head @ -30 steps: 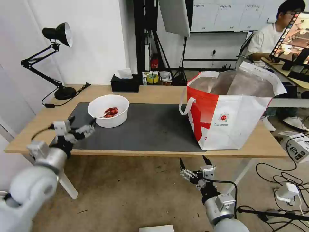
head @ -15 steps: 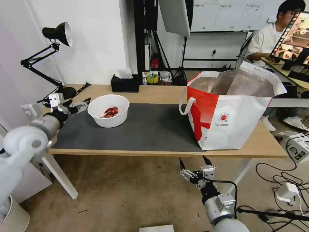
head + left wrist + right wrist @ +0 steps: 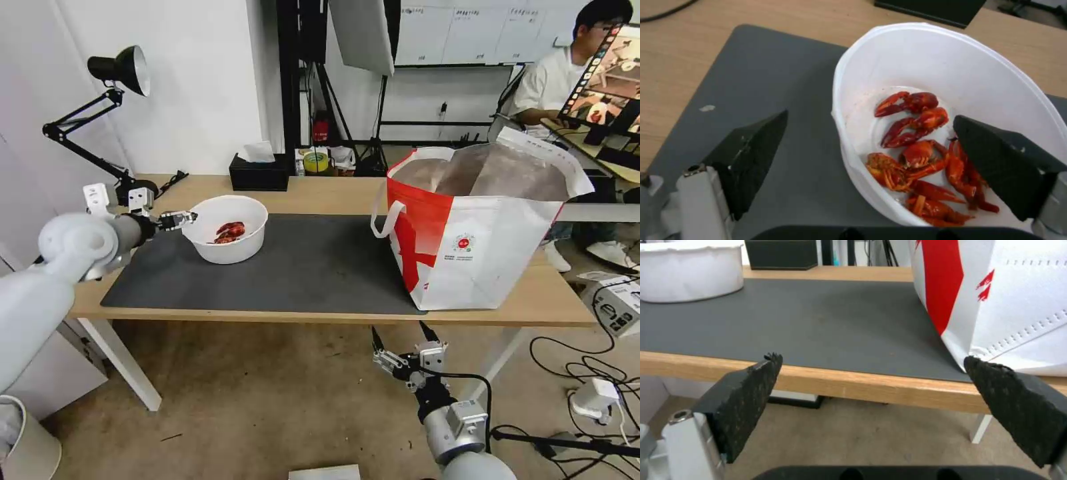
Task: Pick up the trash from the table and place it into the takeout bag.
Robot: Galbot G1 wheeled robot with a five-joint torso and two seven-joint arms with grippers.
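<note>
A white bowl (image 3: 225, 229) with red scraps (image 3: 918, 156) stands on the dark grey mat (image 3: 313, 267) at the left of the table (image 3: 320, 190). My left gripper (image 3: 183, 217) is open at the bowl's left rim. In the left wrist view the left gripper (image 3: 870, 117) straddles that rim, one finger (image 3: 751, 156) over the mat and the other (image 3: 1000, 156) over the bowl's inside. The red-and-white takeout bag (image 3: 477, 227) stands open at the table's right end. My right gripper (image 3: 398, 328) hangs open below the table's front edge, also seen as the right gripper (image 3: 872, 358) facing the mat and the bag (image 3: 1009, 300).
A black tissue box (image 3: 259, 175) sits at the table's back edge, and a black desk lamp (image 3: 123, 70) stands at the back left corner. Cables and a power unit (image 3: 593, 397) lie on the floor at right. A white bin (image 3: 27, 447) stands at lower left.
My left arm moved from the table's front left corner and swung in to the bowl's left rim. The right arm, bowl and bag stayed put.
</note>
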